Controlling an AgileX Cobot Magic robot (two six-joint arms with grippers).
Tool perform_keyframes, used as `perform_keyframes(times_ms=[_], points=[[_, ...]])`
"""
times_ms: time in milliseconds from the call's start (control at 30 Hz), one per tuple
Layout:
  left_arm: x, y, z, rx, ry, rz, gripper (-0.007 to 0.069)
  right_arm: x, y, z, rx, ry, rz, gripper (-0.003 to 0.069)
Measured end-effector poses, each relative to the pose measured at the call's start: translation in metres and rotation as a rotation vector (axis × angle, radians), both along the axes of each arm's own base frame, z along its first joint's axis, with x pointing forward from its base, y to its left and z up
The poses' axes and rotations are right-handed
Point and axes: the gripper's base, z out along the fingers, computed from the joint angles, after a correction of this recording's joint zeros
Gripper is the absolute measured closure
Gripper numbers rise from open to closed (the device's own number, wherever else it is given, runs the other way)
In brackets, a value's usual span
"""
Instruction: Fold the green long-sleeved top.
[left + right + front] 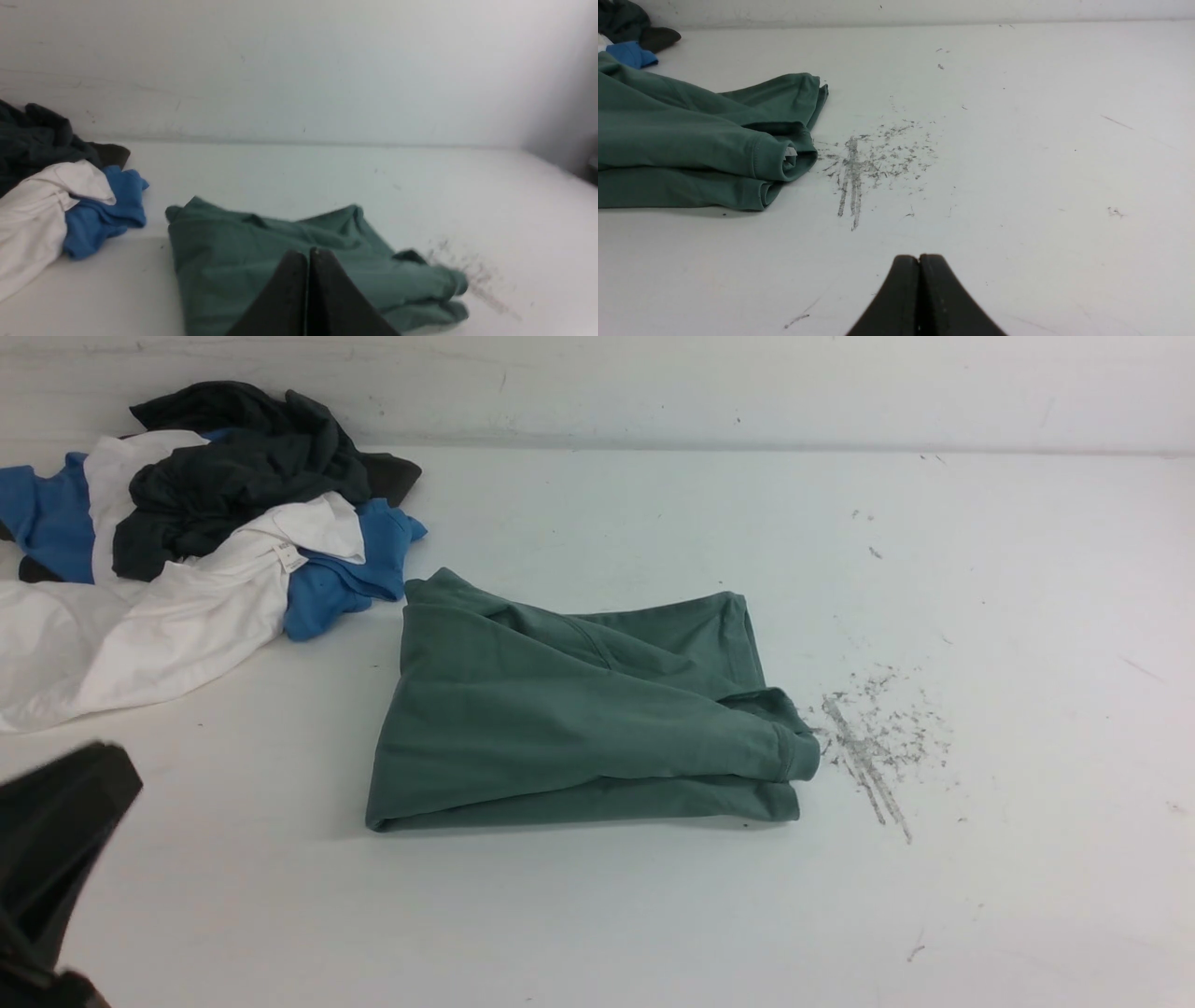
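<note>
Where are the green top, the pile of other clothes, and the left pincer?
green top (560, 719): front view, middle of folded body.
pile of other clothes (187, 551): front view, white garment.
left pincer (308, 254): left wrist view, closed tips.

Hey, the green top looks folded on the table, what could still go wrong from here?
The green long-sleeved top looks folded, but its cuffs bulge at one end, so the loose stack might slip open. It also lies close to the clothes pile and the dark scuff marks; any push could tangle or soil it.
</note>
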Motion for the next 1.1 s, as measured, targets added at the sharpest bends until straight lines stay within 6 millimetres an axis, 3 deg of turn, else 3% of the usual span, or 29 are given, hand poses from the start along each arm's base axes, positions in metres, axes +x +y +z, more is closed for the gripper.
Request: perform_keyframes(times_ms=[267, 400, 533, 1100], points=[[-0.018, 0.024, -0.080, 0.053, 0.028, 0.249, 0.0629, 0.000, 0.000, 0.000, 0.000, 0.000, 0.000, 0.0673], [-0.019, 0.031, -0.101, 0.065, 0.090, 0.361, 0.0629, 0.000, 0.000, 0.000, 0.000, 0.000, 0.000, 0.0673], [-0.021, 0.035, -0.110, 0.098, 0.181, 0.421, 0.0629, 0.000, 0.000, 0.000, 0.002, 0.000, 0.000, 0.0673], [-0.022, 0.035, -0.110, 0.123, 0.192, 0.412, 0.0629, 0.000, 0.000, 0.000, 0.003, 0.000, 0.000, 0.0673]])
